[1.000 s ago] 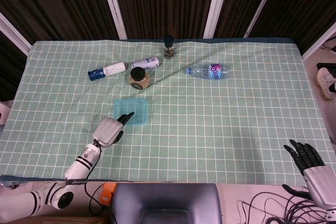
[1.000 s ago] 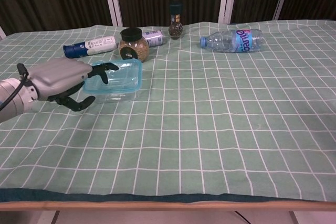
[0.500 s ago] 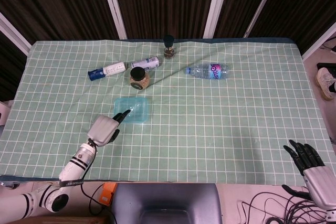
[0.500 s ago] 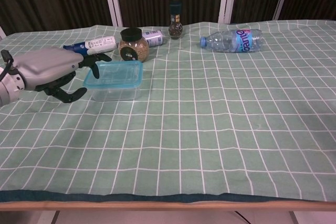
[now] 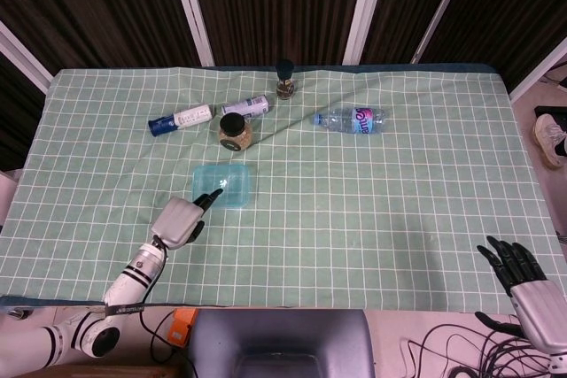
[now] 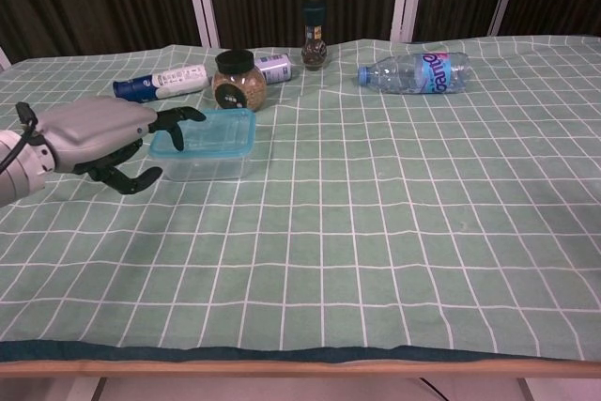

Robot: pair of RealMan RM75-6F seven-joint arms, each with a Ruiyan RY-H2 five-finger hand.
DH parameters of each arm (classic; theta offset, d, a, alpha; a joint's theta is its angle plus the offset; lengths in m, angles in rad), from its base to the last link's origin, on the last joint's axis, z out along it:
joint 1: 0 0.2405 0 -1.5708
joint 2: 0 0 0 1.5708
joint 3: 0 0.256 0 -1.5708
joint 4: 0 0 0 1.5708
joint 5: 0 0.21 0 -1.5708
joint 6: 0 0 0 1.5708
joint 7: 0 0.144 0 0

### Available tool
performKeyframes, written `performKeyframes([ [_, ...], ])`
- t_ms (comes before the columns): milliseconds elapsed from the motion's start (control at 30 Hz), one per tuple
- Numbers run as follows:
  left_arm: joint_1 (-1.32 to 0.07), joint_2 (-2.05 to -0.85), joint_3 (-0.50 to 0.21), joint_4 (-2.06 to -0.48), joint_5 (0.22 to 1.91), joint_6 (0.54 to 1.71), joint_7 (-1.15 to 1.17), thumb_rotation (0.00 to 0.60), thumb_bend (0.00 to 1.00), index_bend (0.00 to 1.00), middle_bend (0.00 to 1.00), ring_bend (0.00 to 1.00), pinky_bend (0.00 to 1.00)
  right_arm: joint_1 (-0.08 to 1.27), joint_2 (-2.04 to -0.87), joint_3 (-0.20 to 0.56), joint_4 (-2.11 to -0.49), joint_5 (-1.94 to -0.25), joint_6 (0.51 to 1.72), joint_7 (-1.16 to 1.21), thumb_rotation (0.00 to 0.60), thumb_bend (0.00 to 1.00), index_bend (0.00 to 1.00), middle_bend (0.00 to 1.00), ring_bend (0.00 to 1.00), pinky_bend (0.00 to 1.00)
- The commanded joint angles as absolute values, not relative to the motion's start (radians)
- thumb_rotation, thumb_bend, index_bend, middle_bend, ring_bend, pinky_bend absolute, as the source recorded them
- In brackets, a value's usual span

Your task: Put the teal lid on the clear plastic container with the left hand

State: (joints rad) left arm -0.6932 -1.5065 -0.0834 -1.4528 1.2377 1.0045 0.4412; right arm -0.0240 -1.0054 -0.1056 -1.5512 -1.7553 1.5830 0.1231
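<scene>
The teal lid (image 5: 223,185) (image 6: 208,131) lies flat on top of the clear plastic container (image 6: 202,166), left of the table's middle. My left hand (image 5: 182,219) (image 6: 94,133) is just to the lid's near-left. One finger stretches out over the lid's left edge; I cannot tell whether it touches. The other fingers curl loosely below, holding nothing. My right hand (image 5: 518,272) shows only in the head view, off the table's near-right corner, fingers spread and empty.
Behind the container stand a dark-capped spice jar (image 5: 234,131) (image 6: 236,80) and a small grinder (image 5: 284,79). A white-and-blue bottle (image 5: 182,119), a small can (image 5: 247,106) and a water bottle (image 5: 352,119) lie on the checked green cloth (image 5: 381,201).
A second ago the lid sat tilted under my left fingers; it now lies flat. The left hand drew back to the left, then came in again toward the lid's edge.
</scene>
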Motion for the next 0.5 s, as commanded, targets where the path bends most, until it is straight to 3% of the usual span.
performKeyframes([
  [33,-0.695,-1.51,-0.084,-1.448,1.235,1.0,0.443,0.6,0.5,0.0,0.27,0.8,0.88,-0.025,-1.005,-0.106,-1.55,-1.755,1.584,0.125,0.6,0.22,0.0,0.0,0.0,0.0],
  [500,-0.694,-1.524,-0.078,-1.424,1.228,0.986,0.447,0.6,0.5,0.0,0.27,0.8,0.88,-0.024,-1.004,-0.106,-1.551,-1.755,1.582,0.124,0.6,0.22,0.0,0.0,0.0,0.0],
])
